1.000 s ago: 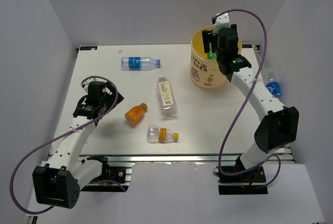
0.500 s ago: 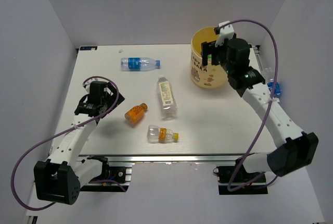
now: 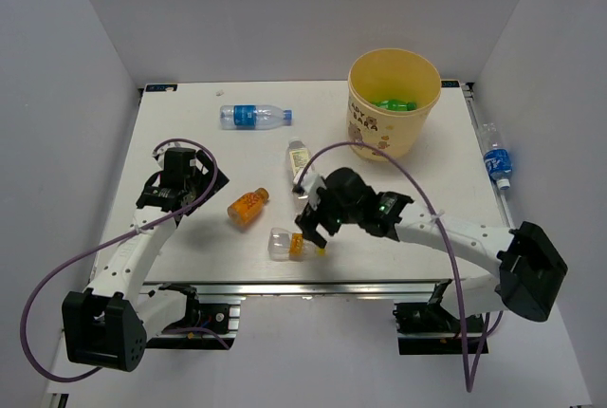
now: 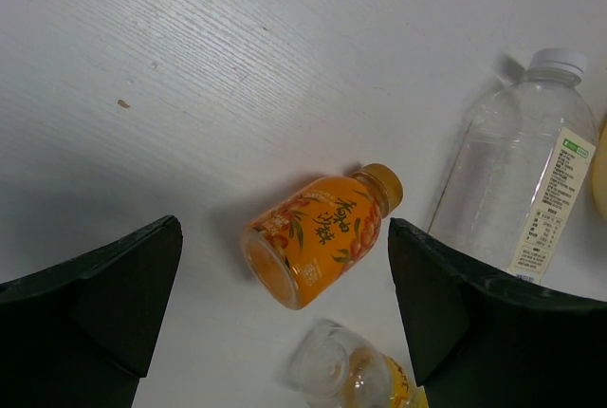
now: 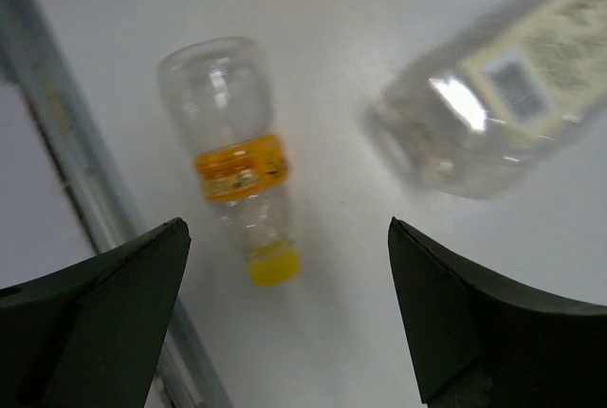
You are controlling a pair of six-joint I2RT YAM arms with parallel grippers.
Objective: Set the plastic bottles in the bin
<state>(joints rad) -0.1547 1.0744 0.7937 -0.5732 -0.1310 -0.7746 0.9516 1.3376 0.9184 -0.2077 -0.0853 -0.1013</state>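
The pale-yellow bin (image 3: 372, 135) stands at the back right, with a green bottle (image 3: 393, 102) lying inside it. A clear blue-label bottle (image 3: 254, 116) lies at the back. A clear pale-label bottle (image 3: 299, 163) (image 4: 517, 190) (image 5: 503, 104) lies mid-table. A short orange bottle (image 3: 248, 207) (image 4: 318, 242) lies left of it. A clear bottle with an orange band and yellow cap (image 3: 287, 246) (image 5: 237, 166) lies near the front edge. My right gripper (image 3: 313, 225) (image 5: 285, 332) is open and empty, just above the banded bottle. My left gripper (image 3: 169, 197) (image 4: 285, 318) is open and empty, left of the orange bottle.
Another blue-label bottle (image 3: 496, 156) lies off the table's right edge, beside the rail. The table's front metal rail (image 5: 57, 161) runs close to the banded bottle. The right arm stretches across the front right of the table.
My right arm has swung from over the bin down to the front middle, above the banded bottle. The green bottle now lies in the bin. The left arm has stayed still.
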